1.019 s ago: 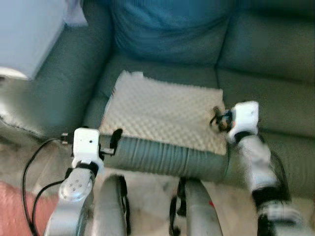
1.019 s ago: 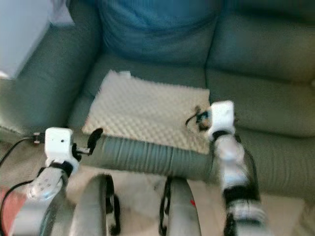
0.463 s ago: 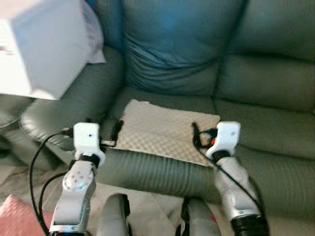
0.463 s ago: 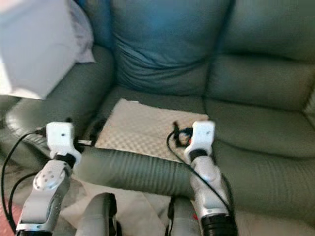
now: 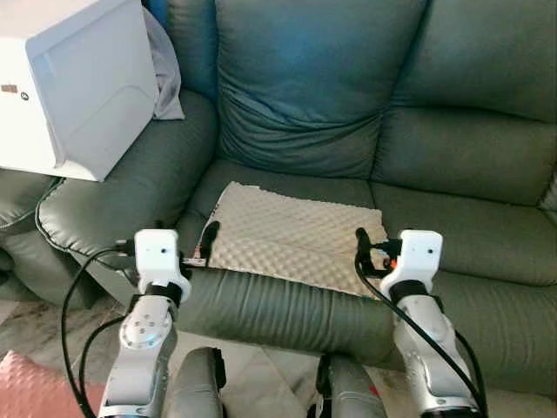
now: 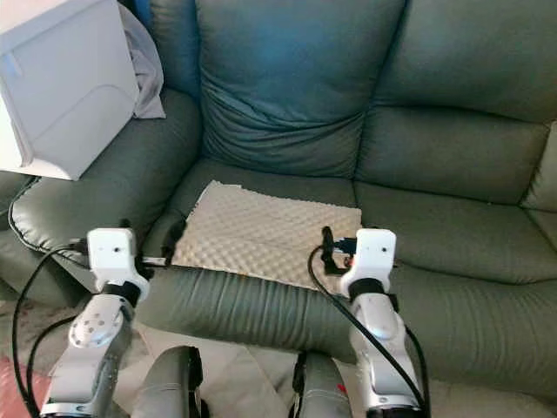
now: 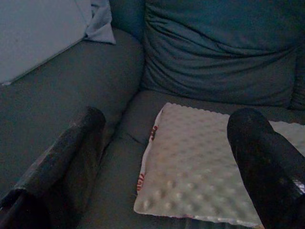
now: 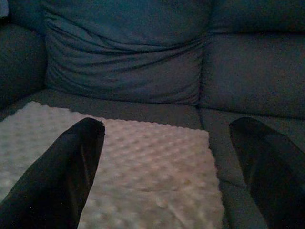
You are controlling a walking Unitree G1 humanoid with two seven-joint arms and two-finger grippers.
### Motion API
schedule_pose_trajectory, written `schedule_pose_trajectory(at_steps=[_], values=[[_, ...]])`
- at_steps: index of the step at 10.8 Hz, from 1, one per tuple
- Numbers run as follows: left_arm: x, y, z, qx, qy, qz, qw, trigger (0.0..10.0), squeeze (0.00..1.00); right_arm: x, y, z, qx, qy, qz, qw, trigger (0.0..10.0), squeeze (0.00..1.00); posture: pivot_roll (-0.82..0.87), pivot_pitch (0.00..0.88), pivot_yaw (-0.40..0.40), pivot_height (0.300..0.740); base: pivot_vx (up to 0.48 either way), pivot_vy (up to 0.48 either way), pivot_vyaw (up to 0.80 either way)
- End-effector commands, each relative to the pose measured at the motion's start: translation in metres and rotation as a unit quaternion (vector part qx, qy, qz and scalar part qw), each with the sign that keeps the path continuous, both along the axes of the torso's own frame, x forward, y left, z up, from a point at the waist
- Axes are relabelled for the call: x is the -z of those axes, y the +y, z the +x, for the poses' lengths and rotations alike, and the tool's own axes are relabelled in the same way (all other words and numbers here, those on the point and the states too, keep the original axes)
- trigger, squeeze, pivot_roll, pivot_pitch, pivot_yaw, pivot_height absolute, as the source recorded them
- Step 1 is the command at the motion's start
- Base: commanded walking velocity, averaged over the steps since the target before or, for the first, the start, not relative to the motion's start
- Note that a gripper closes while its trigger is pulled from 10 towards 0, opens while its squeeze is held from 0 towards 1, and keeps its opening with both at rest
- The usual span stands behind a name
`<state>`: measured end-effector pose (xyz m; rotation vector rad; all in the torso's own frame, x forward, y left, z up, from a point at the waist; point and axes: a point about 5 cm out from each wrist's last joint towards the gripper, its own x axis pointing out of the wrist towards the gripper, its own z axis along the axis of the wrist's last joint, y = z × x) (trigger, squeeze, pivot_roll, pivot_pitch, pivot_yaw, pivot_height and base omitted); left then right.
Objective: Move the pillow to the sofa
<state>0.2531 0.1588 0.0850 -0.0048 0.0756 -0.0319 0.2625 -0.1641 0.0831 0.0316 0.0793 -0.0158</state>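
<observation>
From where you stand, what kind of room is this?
Most likely a living room in a home: a big green leather sofa, a flat cream pillow lying on its seat, and a white box resting on the sofa's arm.

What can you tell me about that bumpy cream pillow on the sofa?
The pillow is flat, rectangular and cream, its top covered in small raised bumps like soft fleece. A thin edge with red marks shows in the left wrist view. It lies flat on the green sofa seat, near the front edge, below the back cushion. Both open grippers, left and right, flank its front corners; neither grips it.
</observation>
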Motion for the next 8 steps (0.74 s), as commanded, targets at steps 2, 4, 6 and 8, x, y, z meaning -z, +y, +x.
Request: schedule_pose_trajectory(at_steps=[2,4,6,8], values=[[-0.0009,-0.0006,0.0055,0.011,-0.005,0.001,1.0,10.0,0.0,-0.0178,0.0024,0.007,-0.017,-0.029,0.001,0.999,10.0,0.0,-0.02,0.0,-0.026,0.645,0.0,0.0,0.0],[0.0,-0.0018,0.005,0.015,-0.005,0.003,1.0,10.0,0.0,-0.0194,-0.003,0.0118,-0.003,-0.027,0.015,1.0,10.0,0.0,-0.02,0.0,-0.023,0.675,0.0,0.0,0.0],[0.0012,-0.0026,0.0038,0.019,-0.004,0.004,1.0,10.0,0.0,-0.0189,-0.0056,0.0124,0.002,-0.023,0.018,1.0,10.0,0.0,-0.01,0.0,-0.022,0.695,0.0,0.0,0.0],[0.0017,-0.0022,0.0056,0.028,-0.003,0.01,1.0,10.0,0.0,-0.0179,-0.0057,0.0119,0.006,-0.018,0.024,1.0,10.0,0.0,-0.02,0.0,-0.009,0.735,0.0,0.0,0.0]])
